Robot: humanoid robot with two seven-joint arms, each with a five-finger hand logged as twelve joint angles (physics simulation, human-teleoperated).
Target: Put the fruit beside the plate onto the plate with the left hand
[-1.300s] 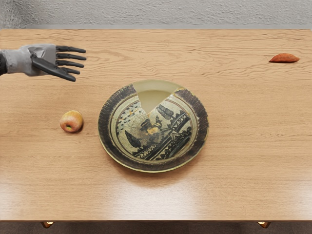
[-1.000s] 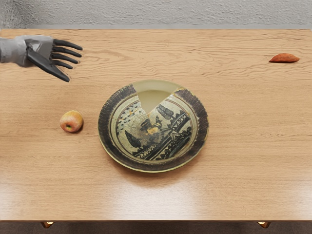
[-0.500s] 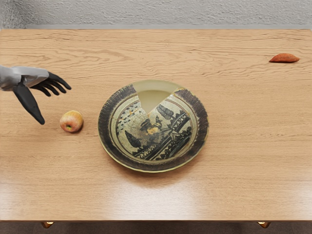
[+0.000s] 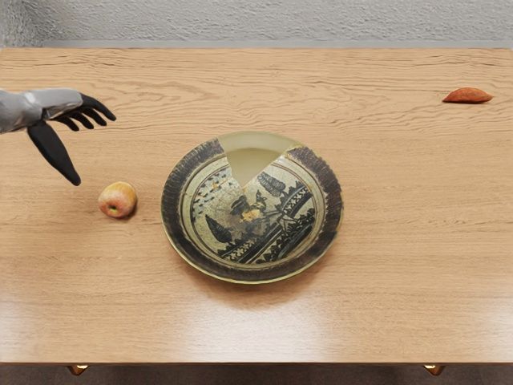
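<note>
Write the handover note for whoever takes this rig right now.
Left hand: open, holding nothing, behind and to the left of the apple, not touching it.
Right hand: not in view.
Apple: on the table, just left of the plate, apart from its rim.
Reddish fruit: far right corner, well away from the plate; probably not the target.
Done: nothing grasped or moved yet.
Left to do: bring the left hand down on the apple, grasp it, lift it and set it on the plate.

Grey left hand (image 4: 56, 116) (matte shell) with slim black fingers (image 4: 54, 151).
</note>
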